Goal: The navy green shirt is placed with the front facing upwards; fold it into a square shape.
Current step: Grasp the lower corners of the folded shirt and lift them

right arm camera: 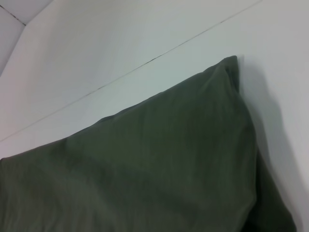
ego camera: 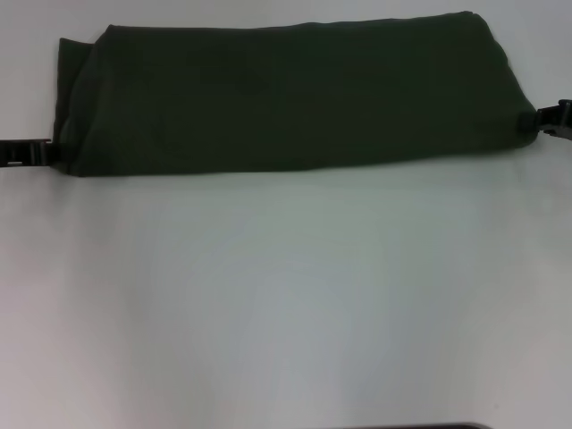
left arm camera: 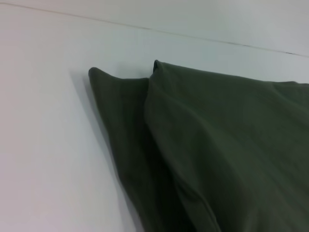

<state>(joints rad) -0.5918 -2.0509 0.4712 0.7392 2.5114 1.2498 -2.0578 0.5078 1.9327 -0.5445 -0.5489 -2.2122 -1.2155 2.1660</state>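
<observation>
Head view, catalogued outward from my body with the navy green shirt (ego camera: 286, 98) as landmark: nearest me, one dark strip at the bottom edge of view, unidentifiable. Next, one white table (ego camera: 286, 295), bare between me and the shirt. Next, one shirt, lying as a long horizontal band across the far part of the table, no lettering or collar showing on its upper face; an underlayer pokes out past its left end. At the shirt's near-left corner, my left gripper (ego camera: 27, 154), low at the cloth edge; at its near-right corner, my right gripper (ego camera: 552, 119), likewise at the edge. The right fingers are shut, likely pinching fabric; whether the left are pinching fabric or spread, I cannot tell. Wrist views show only cloth and table: left wrist, two stacked layers ending in separate points; right wrist, one smooth folded corner. Progress, by my judgement: a lengthwise fold is laid, so roughly midway; the band is still far wider than deep, and crosswise folds remain to reach a square. Count: one shirt, two grippers, one table.
</observation>
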